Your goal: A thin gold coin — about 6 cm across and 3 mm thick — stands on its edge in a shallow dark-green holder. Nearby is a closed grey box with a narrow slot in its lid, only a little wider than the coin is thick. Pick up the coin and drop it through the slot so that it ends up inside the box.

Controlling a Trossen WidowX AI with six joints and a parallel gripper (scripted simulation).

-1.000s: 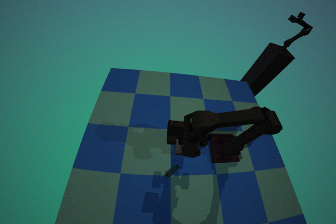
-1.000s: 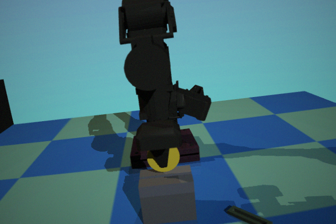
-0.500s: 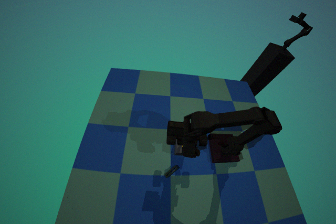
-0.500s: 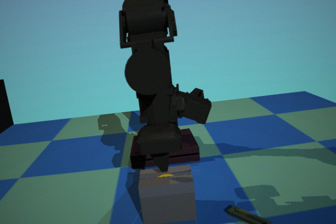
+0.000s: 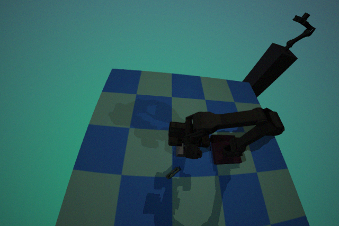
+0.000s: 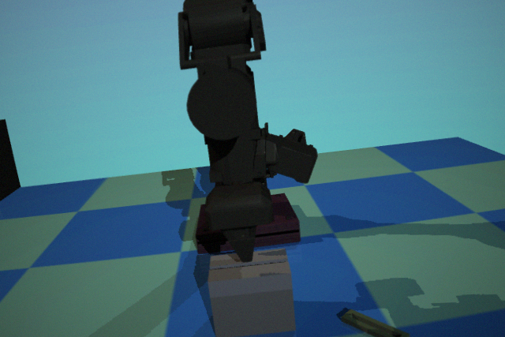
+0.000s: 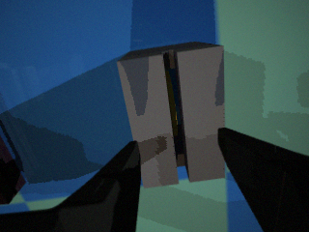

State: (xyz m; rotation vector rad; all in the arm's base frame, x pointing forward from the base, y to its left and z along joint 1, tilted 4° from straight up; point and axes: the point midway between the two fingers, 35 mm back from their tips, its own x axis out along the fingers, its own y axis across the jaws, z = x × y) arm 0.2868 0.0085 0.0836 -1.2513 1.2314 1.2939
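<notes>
The grey box (image 5: 179, 151) (image 6: 250, 296) (image 7: 200, 111) stands on the checkered floor. My gripper (image 7: 178, 141) (image 6: 244, 249) (image 5: 191, 153) hangs just above its lid, fingers open and nothing between them. In the wrist view a narrow dark slot (image 7: 169, 63) runs along the lid, and the thin yellow edge of the gold coin (image 7: 174, 110) shows down inside it. The top and exterior views do not show the coin. The dark-green holder (image 5: 173, 172) (image 6: 373, 323) lies empty on the floor, some way in front of the box.
The arm's dark red base (image 5: 224, 160) (image 6: 281, 219) sits right behind the box. A tall black pillar (image 5: 269, 67) (image 6: 5, 158) with a second, jointed robot arm on top stands at the floor's far corner.
</notes>
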